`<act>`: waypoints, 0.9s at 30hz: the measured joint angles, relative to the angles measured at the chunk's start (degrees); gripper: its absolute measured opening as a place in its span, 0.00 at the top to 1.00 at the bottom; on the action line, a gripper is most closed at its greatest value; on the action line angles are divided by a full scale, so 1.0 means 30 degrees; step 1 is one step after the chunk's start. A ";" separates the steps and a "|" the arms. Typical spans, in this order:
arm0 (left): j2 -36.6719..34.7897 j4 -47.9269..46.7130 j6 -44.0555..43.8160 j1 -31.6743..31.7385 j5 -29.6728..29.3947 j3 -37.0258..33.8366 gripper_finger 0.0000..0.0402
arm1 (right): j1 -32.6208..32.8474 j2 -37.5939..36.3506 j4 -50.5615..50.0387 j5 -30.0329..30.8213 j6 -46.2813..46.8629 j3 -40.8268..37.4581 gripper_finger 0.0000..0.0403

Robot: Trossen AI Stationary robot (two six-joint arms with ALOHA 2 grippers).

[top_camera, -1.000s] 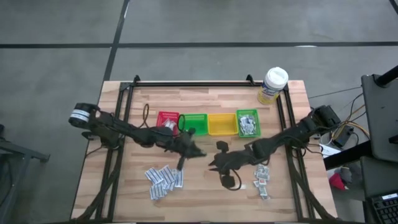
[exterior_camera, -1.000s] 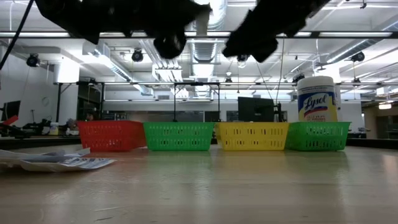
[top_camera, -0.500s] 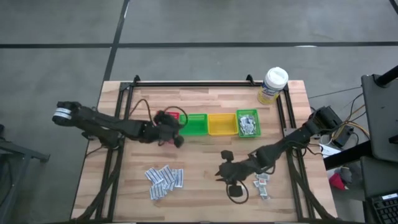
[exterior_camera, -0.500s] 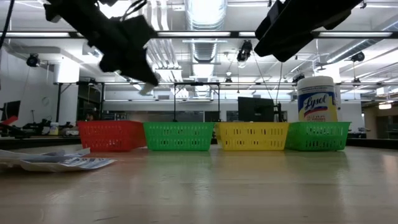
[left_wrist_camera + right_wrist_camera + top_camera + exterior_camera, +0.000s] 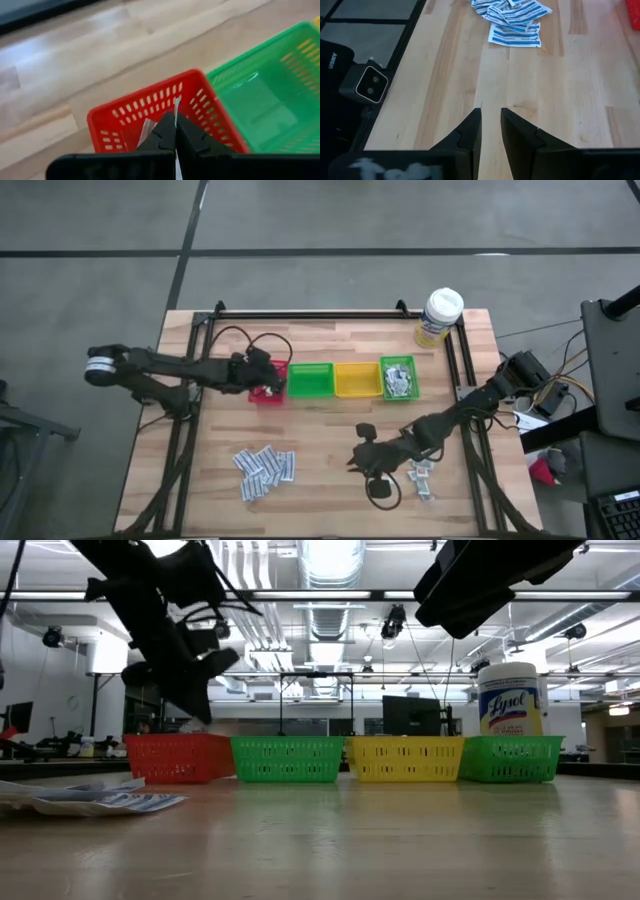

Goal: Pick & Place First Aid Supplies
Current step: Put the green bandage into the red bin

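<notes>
My left gripper hovers over the small red bin, shut on a thin white sachet seen edge-on. In the high view it is over the red bin. My right gripper is open above bare wood near the table's middle, with nothing between its fingers. A pile of white-blue sachets lies flat at the near left. A smaller grey-silver pile lies near right. My left gripper pinches the white sachet between its two fingers, and the sachet's thin edge sticks out past the fingertips. The fingers slant down over the red bin from the table's left. The sachet is lifted clear, above the bin's inside.
A green bin, a yellow bin and another green bin holding sachets stand in a row right of the red one. A white-lidded yellow tub stands at the far right. A small camera sits at the near edge.
My left gripper has swung from the table's middle toward the far left, turning and tipping down, and now hangs over the red bin. My right gripper has drifted a little toward the near edge.
</notes>
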 joint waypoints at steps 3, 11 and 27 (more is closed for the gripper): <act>0.0845 0.0012 -0.0549 0.0185 0.0657 -0.0022 1.00 | 0.0029 0.0000 0.0000 0.0007 0.0007 0.0007 0.81; 0.3171 0.1005 -0.0761 0.0200 0.1063 -0.0037 1.00 | 0.0029 0.0007 -0.0001 0.0007 0.0495 0.0000 0.78; 0.3796 0.1535 0.0186 0.0200 0.1047 -0.0037 0.94 | 0.0029 0.0015 -0.0040 0.0006 0.0627 0.0000 0.81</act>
